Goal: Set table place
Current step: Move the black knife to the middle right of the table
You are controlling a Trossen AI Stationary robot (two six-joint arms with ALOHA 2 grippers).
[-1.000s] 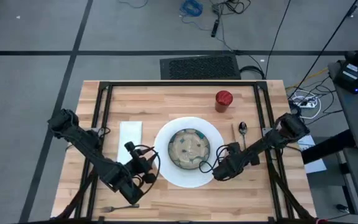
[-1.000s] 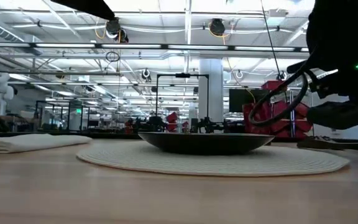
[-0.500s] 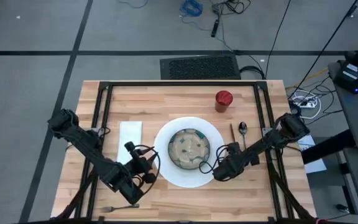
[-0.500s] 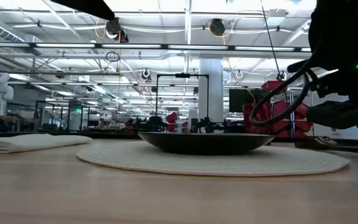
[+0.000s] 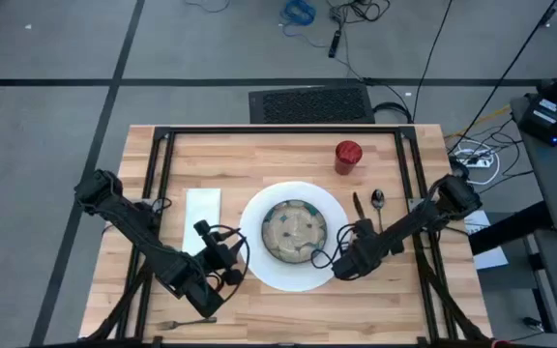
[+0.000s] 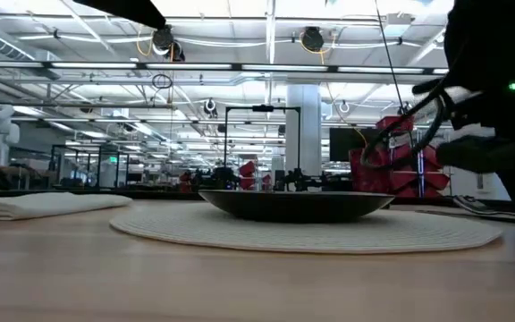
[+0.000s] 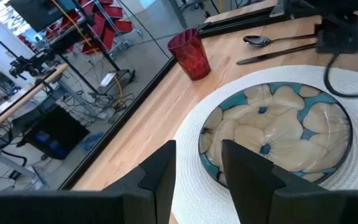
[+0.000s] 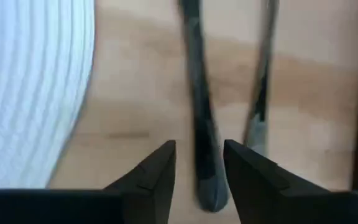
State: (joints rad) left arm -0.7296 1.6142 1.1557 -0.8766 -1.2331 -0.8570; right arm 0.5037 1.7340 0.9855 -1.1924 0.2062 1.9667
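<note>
On the table [image 5: 259, 159], right jaws [image 8: 199, 163] parted above a knife [image 8: 199, 127], left jaws [image 7: 197, 163] parted, empty.

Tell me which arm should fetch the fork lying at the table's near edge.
Left, probably. The fork lies at the near left edge, close beside the left tool, which is open and empty. The right tool is across the plate, over the knife and spoon.
</note>
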